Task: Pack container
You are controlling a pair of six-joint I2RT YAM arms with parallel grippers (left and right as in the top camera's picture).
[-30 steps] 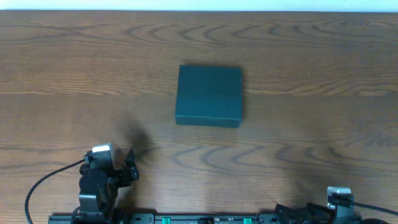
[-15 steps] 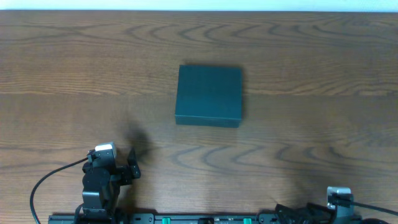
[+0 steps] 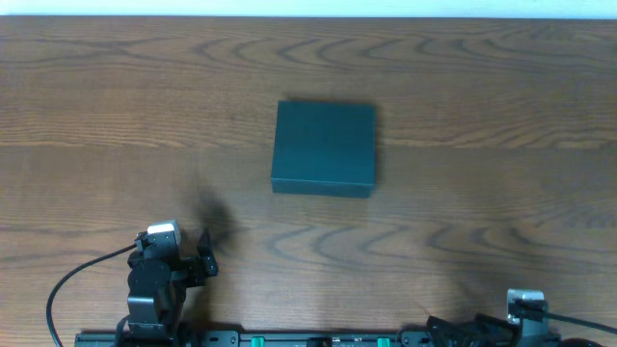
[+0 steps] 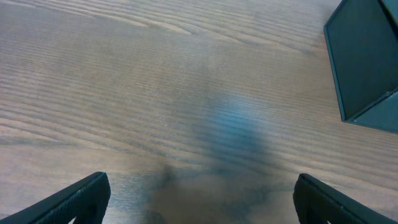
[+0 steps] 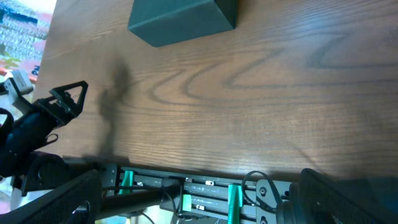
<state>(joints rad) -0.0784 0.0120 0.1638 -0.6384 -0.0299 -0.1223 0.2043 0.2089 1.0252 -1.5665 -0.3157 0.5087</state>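
The container (image 3: 323, 148) is a dark teal square box, lid shut, lying flat at the middle of the wooden table. It shows at the top right of the left wrist view (image 4: 367, 59) and at the top of the right wrist view (image 5: 183, 18). My left gripper (image 3: 204, 256) is open and empty near the table's front left edge, well short of the box; its fingertips frame bare wood (image 4: 199, 202). My right gripper (image 5: 205, 199) is open and empty, parked over the front rail at the front right; in the overhead view only its arm (image 3: 525, 310) shows.
The table (image 3: 482, 193) is brown wood grain with a white strip along the far edge. A black mounting rail with green clips (image 5: 230, 196) runs along the front edge. A black cable (image 3: 67, 284) loops at the front left. No snack packets show.
The left arm has moved slightly to the right since a second ago. The container and the right arm have not moved.
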